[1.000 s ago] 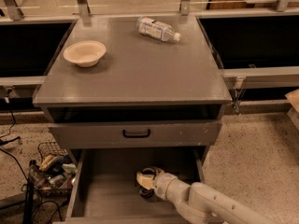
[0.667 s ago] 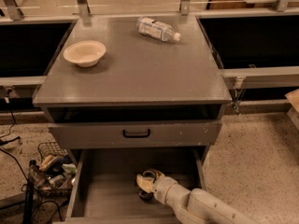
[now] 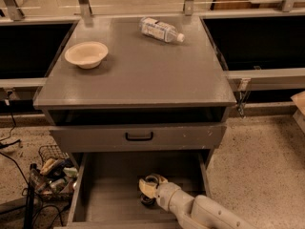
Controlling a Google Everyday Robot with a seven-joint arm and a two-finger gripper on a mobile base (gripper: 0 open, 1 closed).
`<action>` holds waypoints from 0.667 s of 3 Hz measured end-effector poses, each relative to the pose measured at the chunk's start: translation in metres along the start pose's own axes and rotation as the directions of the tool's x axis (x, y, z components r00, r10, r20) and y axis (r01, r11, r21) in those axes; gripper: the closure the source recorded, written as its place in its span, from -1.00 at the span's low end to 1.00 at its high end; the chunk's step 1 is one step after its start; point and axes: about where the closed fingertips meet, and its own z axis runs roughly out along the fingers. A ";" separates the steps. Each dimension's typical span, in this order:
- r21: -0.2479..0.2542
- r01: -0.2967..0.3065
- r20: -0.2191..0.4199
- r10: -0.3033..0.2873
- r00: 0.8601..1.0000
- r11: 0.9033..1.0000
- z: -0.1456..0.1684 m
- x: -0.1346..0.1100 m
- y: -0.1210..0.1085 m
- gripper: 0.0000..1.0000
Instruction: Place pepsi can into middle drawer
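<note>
The middle drawer [image 3: 109, 194] is pulled open at the bottom of the grey cabinet, showing its flat grey floor and low side walls. My gripper [image 3: 150, 185] is inside it, near the middle of the floor, at the end of the white arm that comes in from the lower right. It is shut on the pepsi can [image 3: 147, 200]. Only a small dark part of the can shows under the cream fingers [image 3: 143, 186], low at the drawer floor. I cannot tell whether the can touches the floor.
A closed drawer front with a black handle [image 3: 139, 136] sits just above the open drawer. On the cabinet top lie a cream bowl [image 3: 86, 54] and a clear water bottle [image 3: 160, 30]. A wire basket of clutter [image 3: 50, 168] stands on the floor at left.
The arm's forearm has shifted slightly within the drawer. The gripper and the can stay at almost the same spot.
</note>
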 end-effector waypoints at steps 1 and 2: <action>0.000 0.000 0.000 0.000 1.000 1.000 0.000 0.000 0.000 0.48; 0.000 0.000 0.000 0.000 1.000 1.000 0.000 0.000 0.000 -0.15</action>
